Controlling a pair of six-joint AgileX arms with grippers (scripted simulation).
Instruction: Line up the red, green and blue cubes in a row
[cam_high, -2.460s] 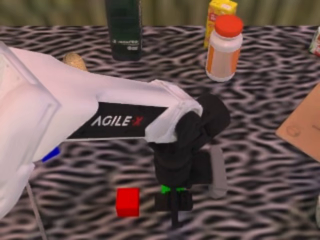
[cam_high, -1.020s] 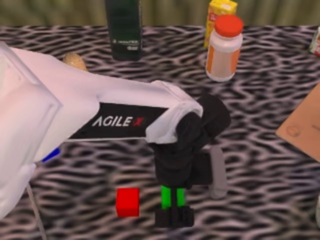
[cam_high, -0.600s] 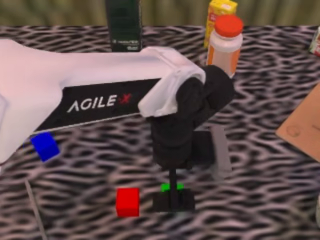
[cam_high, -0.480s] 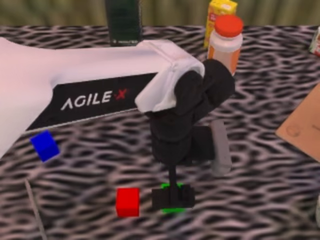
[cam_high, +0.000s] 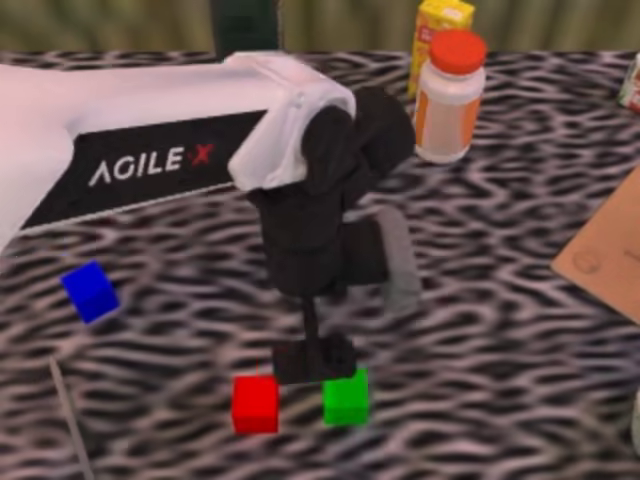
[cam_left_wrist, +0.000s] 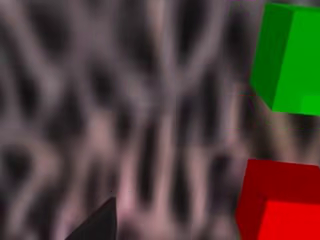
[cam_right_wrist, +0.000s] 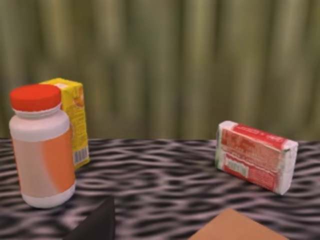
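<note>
The red cube (cam_high: 255, 403) and the green cube (cam_high: 345, 397) sit side by side near the table's front edge, a small gap between them. Both also show close up in the left wrist view, the green cube (cam_left_wrist: 287, 60) and the red cube (cam_left_wrist: 280, 200). The blue cube (cam_high: 90, 291) lies apart at the far left. My left gripper (cam_high: 313, 361) hangs open just behind and above the gap between red and green, holding nothing; one dark fingertip (cam_left_wrist: 100, 225) shows. My right arm is out of the top view; its fingertip (cam_right_wrist: 100, 222) shows over the table.
An orange-capped bottle (cam_high: 448, 95) and a yellow carton (cam_high: 438, 25) stand at the back, a dark box (cam_high: 245, 25) behind my left arm. A brown board (cam_high: 610, 255) lies at the right edge. A red-and-white packet (cam_right_wrist: 256, 156) lies farther back on the right.
My left gripper let go of the green cube beside the red one, then rose and drew back to the left. The blue cube came into full view.
</note>
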